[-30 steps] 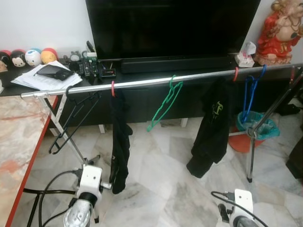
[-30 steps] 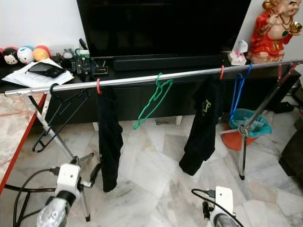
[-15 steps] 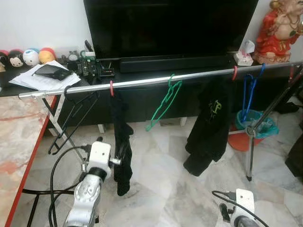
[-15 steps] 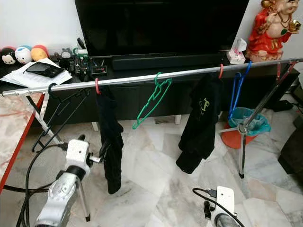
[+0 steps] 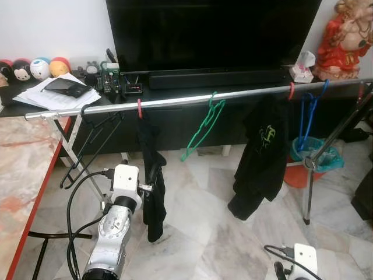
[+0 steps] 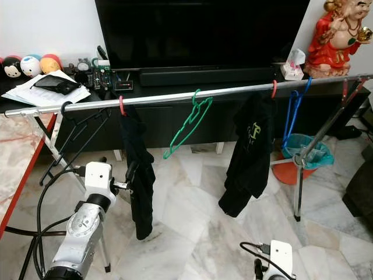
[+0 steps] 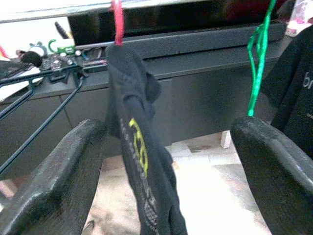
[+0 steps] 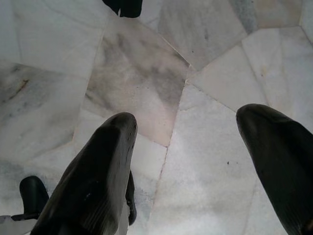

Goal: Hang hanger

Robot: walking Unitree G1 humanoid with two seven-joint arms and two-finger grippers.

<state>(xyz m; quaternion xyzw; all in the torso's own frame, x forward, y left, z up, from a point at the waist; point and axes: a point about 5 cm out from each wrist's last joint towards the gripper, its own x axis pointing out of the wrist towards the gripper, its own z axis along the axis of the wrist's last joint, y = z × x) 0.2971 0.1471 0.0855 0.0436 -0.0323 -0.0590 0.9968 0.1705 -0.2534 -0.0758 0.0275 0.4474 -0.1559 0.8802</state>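
A silver rail [image 5: 175, 101] crosses in front of the TV stand. On it hang an empty black hanger [image 5: 93, 140], a red hanger [image 5: 139, 108] with a black garment [image 5: 152, 175], an empty green hanger [image 5: 204, 125], a black shirt [image 5: 262, 157] and a blue hanger [image 5: 307, 116]. My left gripper [image 7: 166, 171] is raised and open, level with the lower half of the black garment [image 7: 142, 161], which hangs just ahead between its fingers [image 7: 58, 186]. My right gripper [image 8: 195, 161] hangs low and open over the marble floor [image 8: 161, 98], holding nothing.
A red-edged marble table [image 5: 23, 175] stands at the left. A TV [image 5: 210, 29] and soundbar sit on the stand behind the rail. The rail's tripod leg [image 5: 326, 146] and an orange bin [image 5: 303, 166] are at the right. A rack leg [image 5: 81, 163] slants beside my left arm.
My left arm has risen a little and come up beside the black garment. My right wrist has dropped lower in the view.
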